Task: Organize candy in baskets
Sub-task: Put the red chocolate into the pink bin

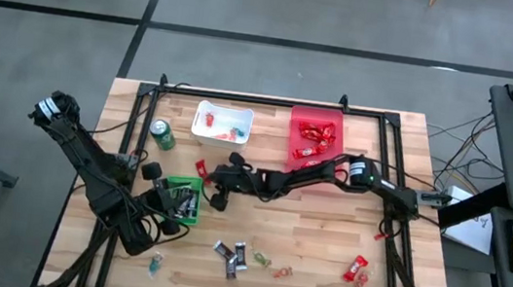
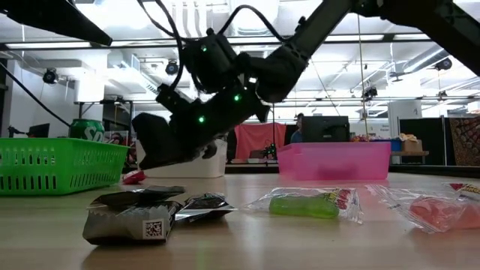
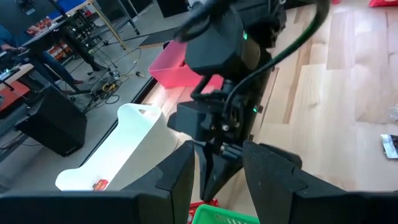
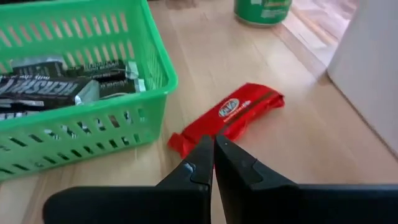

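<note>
A red-wrapped bar [image 4: 239,109] lies flat on the wood beside the green basket [image 4: 74,81], which holds dark-wrapped mini bars. My right gripper [image 4: 214,149] reaches in from the table's right, shut, its tips just over the bar's near end; the low view shows it [image 2: 146,159] low above the bar [image 2: 133,177]. My left gripper [image 3: 217,171] hangs open over the green basket [image 1: 181,198], facing the right gripper. The white basket [image 1: 223,123] and red basket [image 1: 314,136] stand at the far side with a few sweets inside. My right gripper's shut fingertips [image 4: 202,155] stand slanting down over the near end of the red bar [image 4: 186,140], which lies flat on the table. I cannot tell whether they touch it.
A green drink can [image 1: 162,134] stands left of the white basket. Loose sweets lie near the table's near edge: dark mini bars [image 1: 233,255], a green piece [image 1: 262,259], an orange piece [image 1: 282,269], red ones [image 1: 356,268]. Bare wood lies at the table's middle right.
</note>
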